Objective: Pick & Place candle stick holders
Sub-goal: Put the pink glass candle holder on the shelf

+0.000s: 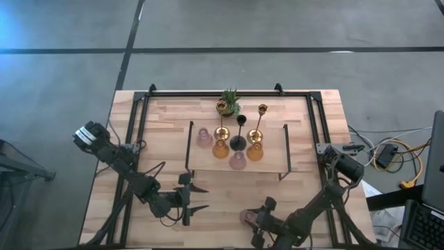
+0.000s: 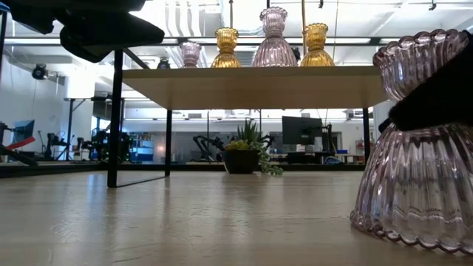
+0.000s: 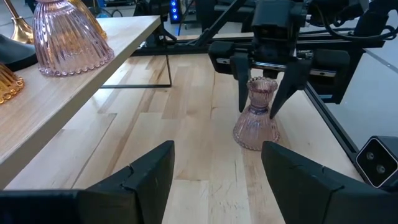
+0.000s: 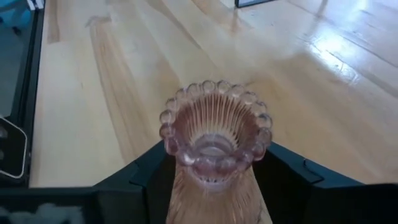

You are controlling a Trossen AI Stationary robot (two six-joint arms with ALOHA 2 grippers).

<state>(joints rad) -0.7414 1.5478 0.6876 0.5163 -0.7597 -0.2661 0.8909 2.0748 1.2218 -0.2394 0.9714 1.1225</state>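
Observation:
A pink ribbed glass candle stick holder (image 3: 256,118) stands upright on its base on the table near the front edge (image 1: 246,217). My right gripper (image 3: 259,111) comes down over it, open, one finger on each side of its narrow waist. My left gripper (image 1: 201,198) hovers open to the holder's left, facing it, with nothing between its fingers. On the raised wooden shelf (image 1: 274,165) stand several other holders: pink (image 1: 204,137), amber (image 1: 220,148), two tall gold ones (image 1: 261,111) and a black one (image 1: 239,141). My right gripper straddles the pink holder's waist (image 3: 261,104) from above, slanting down, with the beaded rim (image 4: 214,124) between the fingers. The holder stands upright on the table. I cannot tell whether the fingers touch the glass.
A small potted green plant (image 1: 229,103) sits on the table behind the shelf. The shelf's black legs (image 1: 189,149) stand between the arms and the far side. Bare wood lies between the shelf and the front edge. Black frame rails (image 1: 135,132) run along the table's sides.

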